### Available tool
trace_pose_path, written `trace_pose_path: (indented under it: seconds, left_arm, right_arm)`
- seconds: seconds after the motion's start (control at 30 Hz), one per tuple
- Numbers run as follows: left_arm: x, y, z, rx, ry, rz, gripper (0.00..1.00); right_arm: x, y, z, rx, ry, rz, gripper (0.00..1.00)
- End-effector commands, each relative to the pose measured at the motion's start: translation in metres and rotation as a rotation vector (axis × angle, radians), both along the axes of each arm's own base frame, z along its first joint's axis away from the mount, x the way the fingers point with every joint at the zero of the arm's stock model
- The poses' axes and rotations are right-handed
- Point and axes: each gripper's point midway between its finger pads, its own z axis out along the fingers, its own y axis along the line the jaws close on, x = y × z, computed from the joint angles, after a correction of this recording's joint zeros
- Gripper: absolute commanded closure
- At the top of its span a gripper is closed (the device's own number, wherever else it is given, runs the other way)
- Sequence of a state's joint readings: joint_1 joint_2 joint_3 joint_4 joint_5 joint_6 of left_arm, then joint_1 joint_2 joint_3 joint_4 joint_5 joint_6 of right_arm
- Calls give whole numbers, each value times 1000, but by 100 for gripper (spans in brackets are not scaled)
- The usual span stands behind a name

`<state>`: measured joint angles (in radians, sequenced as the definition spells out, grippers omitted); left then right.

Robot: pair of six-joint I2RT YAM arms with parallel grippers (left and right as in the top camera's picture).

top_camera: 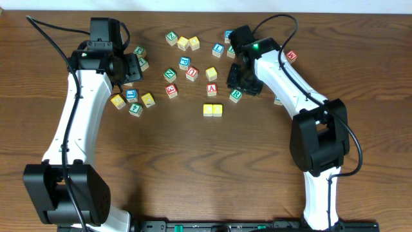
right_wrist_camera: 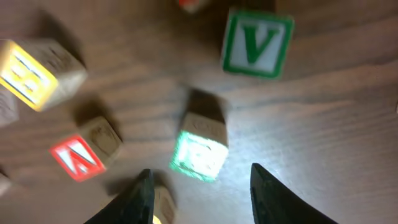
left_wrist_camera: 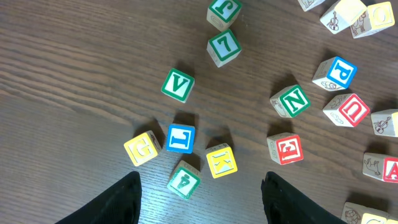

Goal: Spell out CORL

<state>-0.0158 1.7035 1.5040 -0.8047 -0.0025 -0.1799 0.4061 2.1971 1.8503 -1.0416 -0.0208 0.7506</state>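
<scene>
Two yellow-faced cubes [top_camera: 213, 110] sit side by side at the table's middle. Just right of them and a little farther back stands a green-lettered cube [top_camera: 235, 95], with my right gripper [top_camera: 243, 81] directly behind it. In the right wrist view that green cube [right_wrist_camera: 200, 152] is blurred and washed out by light. It lies just beyond the fingertips of my open right gripper [right_wrist_camera: 199, 196], with nothing between the jaws. A blue cube [left_wrist_camera: 180, 138] lies in a small cluster at the left. My left gripper [left_wrist_camera: 202, 202] hovers open near it, holding nothing.
Loose letter cubes are scattered across the far half of the table. A red A cube [top_camera: 212, 89] and a green V cube [right_wrist_camera: 257, 43] lie close to the right gripper. Another green V [left_wrist_camera: 178, 85], yellow cubes [left_wrist_camera: 221, 160] and a green 4 cube [left_wrist_camera: 184, 182] surround the blue cube at the left.
</scene>
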Motion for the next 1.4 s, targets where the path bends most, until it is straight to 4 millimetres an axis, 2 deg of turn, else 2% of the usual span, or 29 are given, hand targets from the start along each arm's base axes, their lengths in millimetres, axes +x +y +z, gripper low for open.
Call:
trace_pose_path:
  seconds: [0.0, 0.33, 0.57, 0.7, 1.0, 1.3, 1.37]
  left_arm:
    - [-2, 1, -8, 0, 21, 1, 39]
    - [-2, 1, -8, 0, 21, 1, 39]
    - [-2, 1, -8, 0, 21, 1, 39]
    - [-2, 1, -8, 0, 21, 1, 39]
    - [-2, 1, -8, 0, 21, 1, 39]
    - [-2, 1, -8, 0, 21, 1, 39]
    - [-2, 1, -8, 0, 21, 1, 39]
  right_arm:
    - [10, -1, 4, -3, -45, -86, 55]
    - [8, 3, -5, -13, -33, -81, 50]
    - [1, -2, -16, -31, -7, -84, 49]
    - [-3, -3, -24, -35, 2, -87, 49]
    - [-4, -4, -27, -36, 5, -87, 51]
    - [-11, 5, -45, -15, 5, -68, 51]
    - [-11, 5, -45, -16, 6, -68, 54]
